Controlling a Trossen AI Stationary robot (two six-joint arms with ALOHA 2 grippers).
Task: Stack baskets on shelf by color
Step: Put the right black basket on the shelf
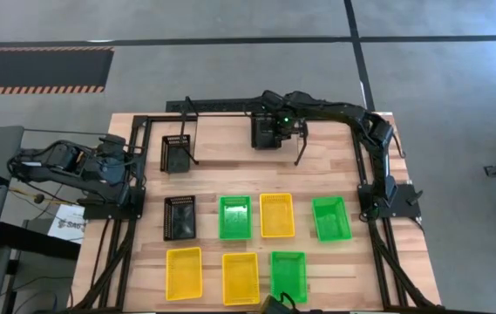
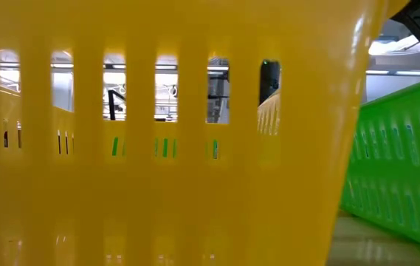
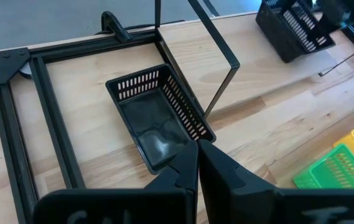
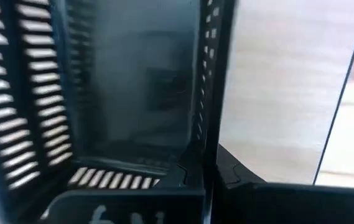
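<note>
Black plastic, stiff and light by its look: my right claw (image 4: 209,165) is clenched on the wall of a black basket (image 1: 268,131) over the shelf (image 1: 230,105); my left claw (image 3: 198,163), pinched empty, waits beside the shelf's other end.

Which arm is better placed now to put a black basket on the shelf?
Right: the right gripper is shut on a black basket over the shelf. The left gripper is shut, holding nothing.

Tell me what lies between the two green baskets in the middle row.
In the high view, a yellow basket sits between the green basket and the other green basket.
</note>
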